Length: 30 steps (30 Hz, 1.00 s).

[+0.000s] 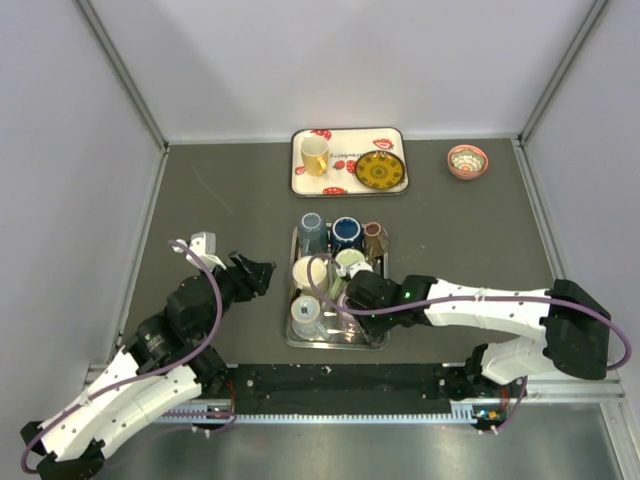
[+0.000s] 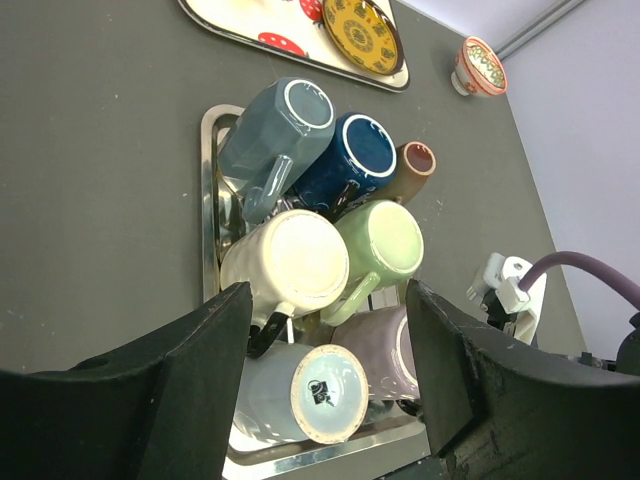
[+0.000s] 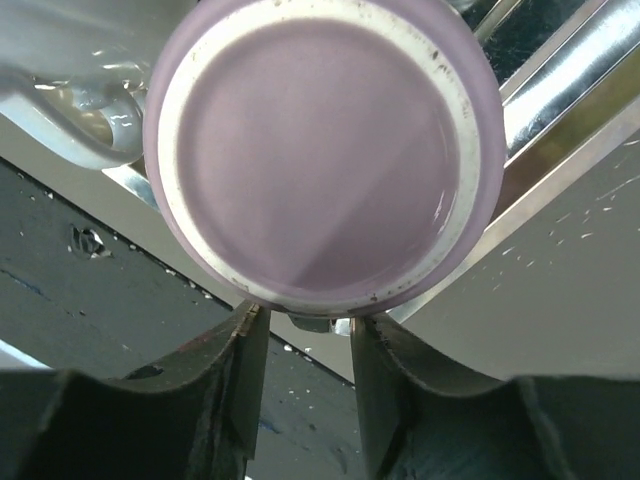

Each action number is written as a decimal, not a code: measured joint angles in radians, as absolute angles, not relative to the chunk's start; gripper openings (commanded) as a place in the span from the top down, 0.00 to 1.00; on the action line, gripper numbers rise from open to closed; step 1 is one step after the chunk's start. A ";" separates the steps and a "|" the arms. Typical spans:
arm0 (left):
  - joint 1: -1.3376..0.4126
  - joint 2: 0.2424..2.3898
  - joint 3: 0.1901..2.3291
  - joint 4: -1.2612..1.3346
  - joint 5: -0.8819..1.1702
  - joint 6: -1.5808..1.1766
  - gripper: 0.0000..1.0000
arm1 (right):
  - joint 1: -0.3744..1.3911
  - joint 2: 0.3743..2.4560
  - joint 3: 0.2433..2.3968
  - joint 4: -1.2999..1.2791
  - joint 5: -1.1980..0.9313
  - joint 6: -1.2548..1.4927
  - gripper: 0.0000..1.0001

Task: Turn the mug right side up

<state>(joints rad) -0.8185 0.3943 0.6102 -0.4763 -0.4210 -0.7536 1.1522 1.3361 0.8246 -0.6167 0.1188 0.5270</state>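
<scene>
A steel rack tray point(image 1: 296, 338) in the middle of the table holds several mugs, upside down or on their sides. A purple mug point(image 3: 320, 150) lies with its base toward my right wrist camera and also shows in the left wrist view point(image 2: 372, 350). My right gripper point(image 3: 305, 318) reaches into the tray point(image 1: 347, 293). Its jaws stand a little apart at the mug's lower edge, either side of a small grey part. My left gripper point(image 2: 328, 300) is open and empty, left of the tray point(image 1: 258, 272). A pale blue mug point(image 2: 300, 392) lies in front of it.
In the rack are also cream point(image 2: 290, 258), green point(image 2: 382, 240), grey-blue point(image 2: 275, 125), navy point(image 2: 350, 160) and brown point(image 2: 408, 168) mugs. A patterned tray point(image 1: 345, 185) at the back holds an upright yellow mug point(image 1: 314, 155) and a yellow plate point(image 1: 380, 171). A small bowl point(image 1: 467, 160) sits back right.
</scene>
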 measured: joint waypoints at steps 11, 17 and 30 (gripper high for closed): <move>-0.818 0.386 0.606 -0.484 -0.437 -0.751 0.30 | 1.176 1.196 0.929 -0.754 0.148 0.554 0.30; -0.818 0.408 0.609 -0.494 -0.447 -0.723 0.20 | 1.175 1.048 1.198 -0.818 0.323 0.517 0.22; -0.818 0.746 0.806 -0.625 -0.456 -0.714 0.01 | 0.613 0.764 1.000 -0.796 0.418 0.506 0.18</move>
